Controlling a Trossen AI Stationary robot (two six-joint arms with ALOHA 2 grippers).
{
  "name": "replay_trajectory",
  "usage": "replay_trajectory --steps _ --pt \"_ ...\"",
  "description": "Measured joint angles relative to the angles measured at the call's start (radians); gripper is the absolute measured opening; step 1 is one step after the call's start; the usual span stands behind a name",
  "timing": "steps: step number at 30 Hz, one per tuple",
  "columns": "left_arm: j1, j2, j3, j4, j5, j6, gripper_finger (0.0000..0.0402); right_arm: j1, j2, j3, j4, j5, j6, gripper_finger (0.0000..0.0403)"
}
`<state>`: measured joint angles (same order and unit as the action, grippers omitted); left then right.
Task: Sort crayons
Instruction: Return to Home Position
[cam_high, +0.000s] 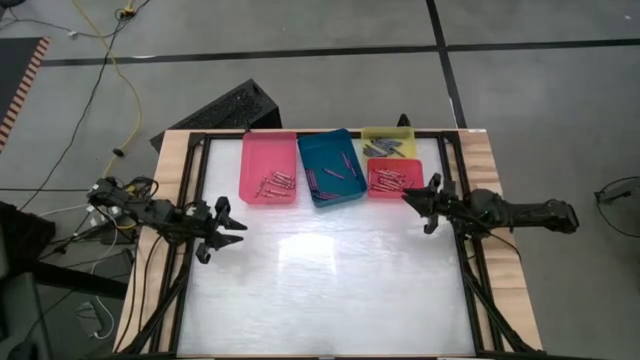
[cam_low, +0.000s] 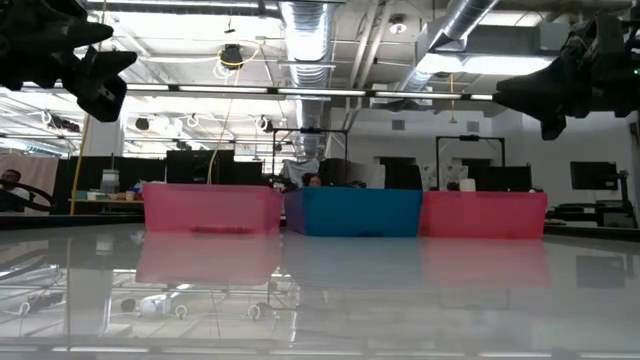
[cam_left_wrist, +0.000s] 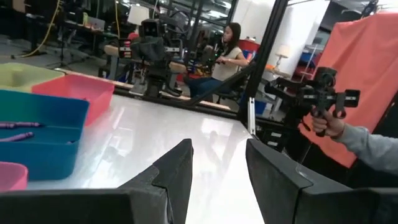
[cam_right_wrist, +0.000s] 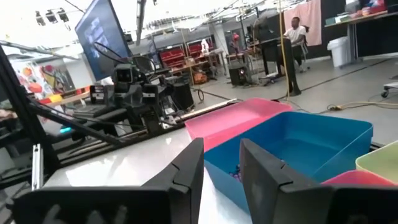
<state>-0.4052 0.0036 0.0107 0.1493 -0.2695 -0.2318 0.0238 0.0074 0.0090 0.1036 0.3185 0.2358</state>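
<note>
Dozens of thin short crayons (cam_high: 274, 184) in coloured plastic trays (cam_high: 252, 150), left gripper (cam_high: 236, 232), fingers apart, left of rectangular teal plastic tray (cam_high: 322, 152), right gripper (cam_high: 412, 197), fingers apart, to its right.

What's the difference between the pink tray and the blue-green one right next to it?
The pink tray lies straight in the row, while the teal tray is turned slightly askew. The pink tray holds pinkish crayons bunched at one end; the teal tray holds purple crayons lying more spread out. Both are open rectangular trays of similar size, standing side by side.
</note>
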Motion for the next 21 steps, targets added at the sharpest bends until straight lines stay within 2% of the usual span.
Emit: replay_trajectory --steps 6,10,15,21 --pt "0.000 0.000 -0.001 -0.014 -0.054 -0.015 0.0139 0.000 0.002 -0.001 -0.030 -0.002 -0.007 0.0113" --pt "0.000 0.000 -0.001 -0.062 -0.116 -0.134 0.0139 0.000 0.019 -0.001 -0.032 -0.005 -0.007 0.0113" --pt "0.000 0.005 0.005 -0.094 -0.100 -0.224 0.0139 0.000 0.018 -0.001 -0.036 -0.005 -0.007 0.0113" --pt "0.000 0.005 0.006 -0.098 -0.102 -0.195 0.0139 0.000 0.018 -0.002 -0.039 -0.005 -0.007 0.0113"
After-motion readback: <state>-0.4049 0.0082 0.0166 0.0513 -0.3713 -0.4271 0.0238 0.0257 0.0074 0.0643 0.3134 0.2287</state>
